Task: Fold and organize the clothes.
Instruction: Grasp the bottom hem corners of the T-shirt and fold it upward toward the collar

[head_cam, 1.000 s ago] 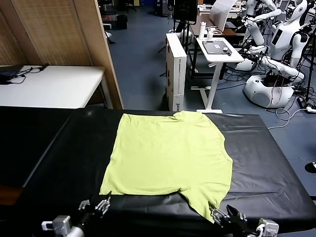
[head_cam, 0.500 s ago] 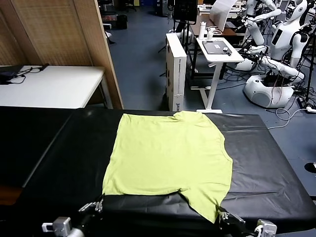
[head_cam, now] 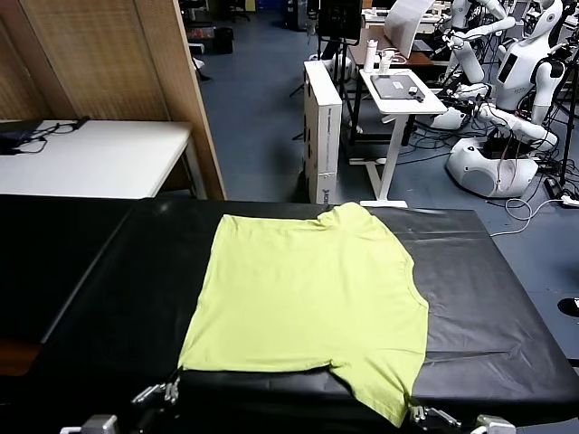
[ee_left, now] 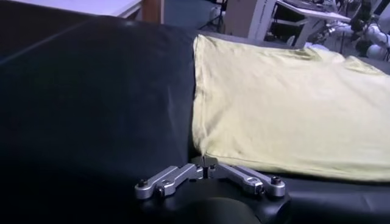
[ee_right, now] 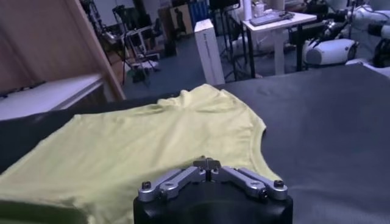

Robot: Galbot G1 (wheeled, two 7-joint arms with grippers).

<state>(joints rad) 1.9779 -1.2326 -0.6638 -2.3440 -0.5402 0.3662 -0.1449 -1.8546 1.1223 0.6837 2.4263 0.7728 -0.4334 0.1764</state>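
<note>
Both shut pincers seemingly pinch the T-shirt (head_cam: 308,307) at its near edge.

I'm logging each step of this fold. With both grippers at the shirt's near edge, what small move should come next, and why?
Probably lift both corners slightly and carry them toward the far edge. The left gripper is shut on the T-shirt's near corner and the right gripper is shut on its near sleeve, while the shirt lies flat on the black tablecloth.
</note>
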